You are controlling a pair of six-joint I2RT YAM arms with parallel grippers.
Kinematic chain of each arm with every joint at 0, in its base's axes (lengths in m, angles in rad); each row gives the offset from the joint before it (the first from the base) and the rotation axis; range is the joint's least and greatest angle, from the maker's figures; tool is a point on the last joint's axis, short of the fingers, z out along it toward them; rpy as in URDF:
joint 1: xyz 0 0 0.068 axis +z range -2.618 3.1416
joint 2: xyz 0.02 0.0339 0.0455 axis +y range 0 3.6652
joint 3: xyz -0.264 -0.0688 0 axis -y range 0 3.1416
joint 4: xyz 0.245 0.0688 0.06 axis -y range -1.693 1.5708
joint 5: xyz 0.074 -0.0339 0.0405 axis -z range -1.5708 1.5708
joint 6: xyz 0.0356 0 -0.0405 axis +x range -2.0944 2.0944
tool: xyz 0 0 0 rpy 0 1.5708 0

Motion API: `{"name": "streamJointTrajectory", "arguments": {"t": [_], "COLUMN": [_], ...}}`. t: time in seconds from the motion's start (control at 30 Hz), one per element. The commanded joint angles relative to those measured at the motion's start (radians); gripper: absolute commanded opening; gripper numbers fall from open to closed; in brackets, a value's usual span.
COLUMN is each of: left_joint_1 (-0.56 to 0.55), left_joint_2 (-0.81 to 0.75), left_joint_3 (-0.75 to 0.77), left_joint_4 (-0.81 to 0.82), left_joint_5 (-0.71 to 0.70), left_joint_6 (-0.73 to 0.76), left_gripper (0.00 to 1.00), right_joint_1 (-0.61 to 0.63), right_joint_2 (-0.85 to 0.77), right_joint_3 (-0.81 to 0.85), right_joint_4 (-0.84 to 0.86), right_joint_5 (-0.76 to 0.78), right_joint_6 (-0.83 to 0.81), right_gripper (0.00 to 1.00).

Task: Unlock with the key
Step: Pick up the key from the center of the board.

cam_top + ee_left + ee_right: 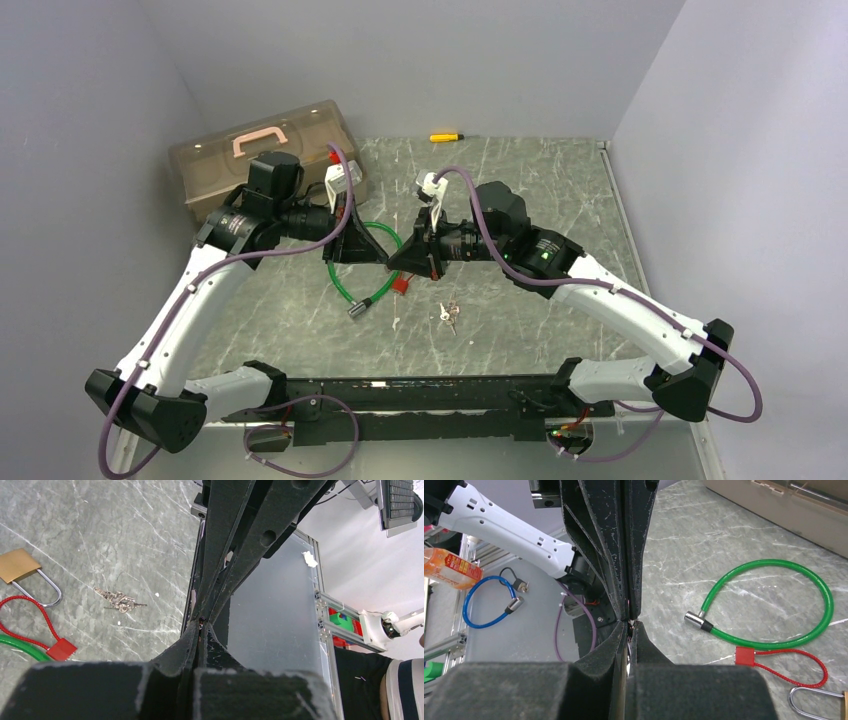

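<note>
Left gripper (201,630) and right gripper (630,629), meeting tip to tip.
Both pinched closed, any contents indiscernible; key bunch (119,600) lies loose on table (125,520), apart from brass padlock (17,566) and red tag (62,649).

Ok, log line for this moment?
left end effector shut | right end effector shut, tips facing | keys loose on table | padlock lying apart

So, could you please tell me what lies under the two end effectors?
The green cable lock and a red cable lock show there; from above the brass padlock is covered, seen only by the wrist cameras.
</note>
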State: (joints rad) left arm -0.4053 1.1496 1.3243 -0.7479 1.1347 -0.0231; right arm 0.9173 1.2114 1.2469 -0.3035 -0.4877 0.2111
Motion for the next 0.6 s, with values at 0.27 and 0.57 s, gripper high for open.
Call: {"name": "streamJointTrajectory", "arguments": {"t": [0.27, 0.57], "left_joint_1": [-0.005, -0.004], "left_joint_2": [-0.045, -0.044], "left_joint_3": [0.029, 0.046], "left_joint_4": [0.000, -0.082], "left_joint_5": [0.020, -0.076], "left_joint_6": [0.082, 0.200], "left_gripper": [0.00, 0.00], "right_joint_1": [0.009, 0.005], "right_joint_2": [-0.042, -0.135], "right_joint_3": [0.004, -0.024], "right_joint_4": [0.037, 0.039], "right_joint_5": [0.023, 0.051], "right_joint_6": [-0.004, -0.013], "right_gripper": [0.38, 0.67]}}
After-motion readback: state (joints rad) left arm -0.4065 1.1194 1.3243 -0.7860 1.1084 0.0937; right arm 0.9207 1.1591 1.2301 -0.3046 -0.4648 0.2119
